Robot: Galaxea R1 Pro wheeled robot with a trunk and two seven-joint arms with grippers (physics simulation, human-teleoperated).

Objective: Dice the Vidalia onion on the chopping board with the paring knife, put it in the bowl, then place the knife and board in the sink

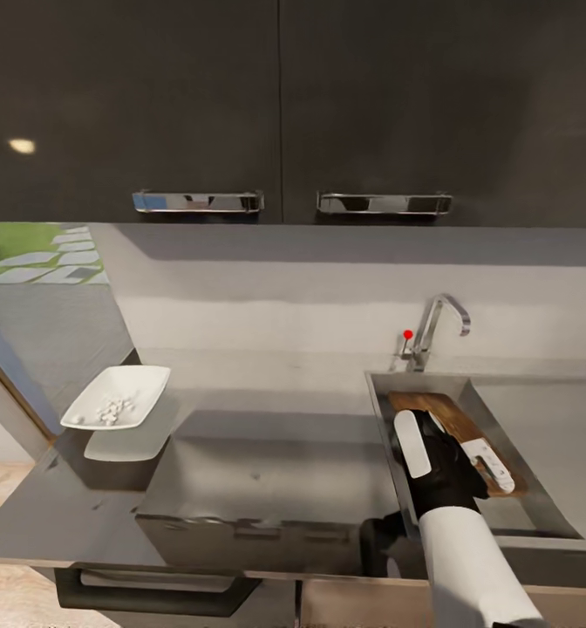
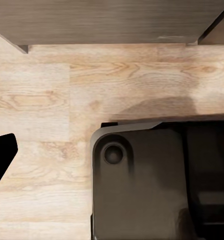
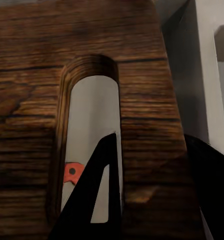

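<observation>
The brown wooden chopping board (image 1: pixel 454 419) leans tilted inside the grey sink (image 1: pixel 546 453), below the chrome faucet (image 1: pixel 437 327). My right gripper (image 1: pixel 450 453) is shut on the board's near end. In the right wrist view one dark finger (image 3: pixel 99 200) passes through the oblong handle slot (image 3: pixel 92 125) and the other finger (image 3: pixel 212 190) sits past the board's edge. A red-orange bit that looks like the paring knife handle (image 3: pixel 72 172) shows through the slot. The white bowl (image 1: pixel 119 397) on the countertop (image 1: pixel 267 471) holds white onion pieces (image 1: pixel 112 408). A dark left fingertip (image 2: pixel 2 155) hangs over the wooden floor.
Dark upper cabinets with bar handles (image 1: pixel 197 202) hang above the backsplash. The faucet's red knob (image 1: pixel 407 334) is behind the sink. A dark drawer handle (image 1: pixel 153 597) sits under the counter's front edge. My dark base (image 2: pixel 142 185) stands on the floor by the cabinet.
</observation>
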